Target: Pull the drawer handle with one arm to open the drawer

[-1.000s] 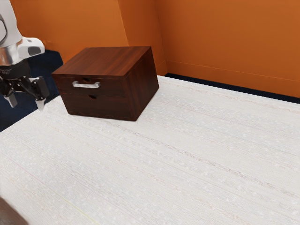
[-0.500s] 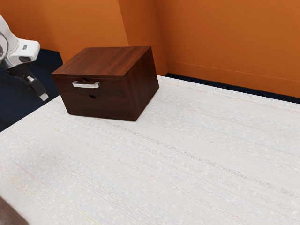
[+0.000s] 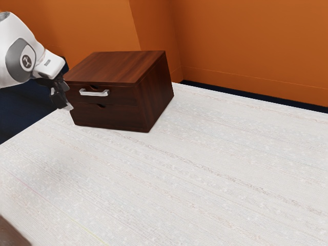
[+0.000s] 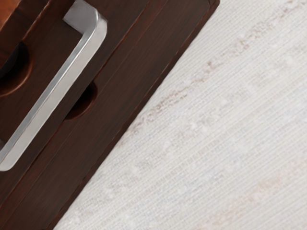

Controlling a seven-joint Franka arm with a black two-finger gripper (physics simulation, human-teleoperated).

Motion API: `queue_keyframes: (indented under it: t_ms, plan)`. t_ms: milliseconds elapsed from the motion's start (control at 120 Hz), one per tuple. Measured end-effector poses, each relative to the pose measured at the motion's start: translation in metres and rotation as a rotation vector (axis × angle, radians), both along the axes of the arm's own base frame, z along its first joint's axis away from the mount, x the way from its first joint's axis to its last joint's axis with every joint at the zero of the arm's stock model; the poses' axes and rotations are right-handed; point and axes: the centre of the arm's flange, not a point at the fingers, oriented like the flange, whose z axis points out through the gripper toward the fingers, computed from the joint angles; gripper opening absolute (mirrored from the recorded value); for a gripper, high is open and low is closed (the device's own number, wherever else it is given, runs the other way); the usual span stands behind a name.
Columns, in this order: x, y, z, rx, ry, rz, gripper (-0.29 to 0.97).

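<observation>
Moved in from the earlier frame, the fingers (image 3: 62, 99) now hang at the cabinet's (image 3: 154, 87) front corner above the counter (image 3: 205, 169), spread not discernible, with the drawer handle (image 3: 94, 93) just beyond them, untouched, on the upper drawer (image 3: 120, 95).

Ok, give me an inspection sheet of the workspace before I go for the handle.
Surface: white textured table; the cabinet stands on it near the far edge.
Job's things: dark wooden cabinet; silver handle on the upper drawer, whose front looks flush, not pulled out.
Clutter: nothing seen.
Grippers: gripper beside the cabinet's front, to the exterior view's left of the handle, apart from it.
Cables: nothing seen.
Surroundings: orange walls, dark blue floor.
</observation>
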Motion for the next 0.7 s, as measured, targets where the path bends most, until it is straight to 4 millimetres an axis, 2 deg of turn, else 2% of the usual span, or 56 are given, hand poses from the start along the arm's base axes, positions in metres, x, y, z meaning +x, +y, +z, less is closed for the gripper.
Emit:
queue_keyframes:
  t_ms: [125, 167, 258, 500, 700]
  plan:
    - [0.029, -0.02, -0.019, 0.041, -0.011, -0.144, 0.68]
    - [0.039, -0.022, -0.028, 0.056, -0.013, -0.18, 0.68]
    - [0.058, -0.021, -0.028, 0.1, -0.047, -0.24, 0.68]
    - [0.061, -0.02, -0.014, 0.167, -0.094, -0.341, 0.68]
    - [0.065, -0.012, -0.022, 0.182, -0.096, -0.39, 0.68]
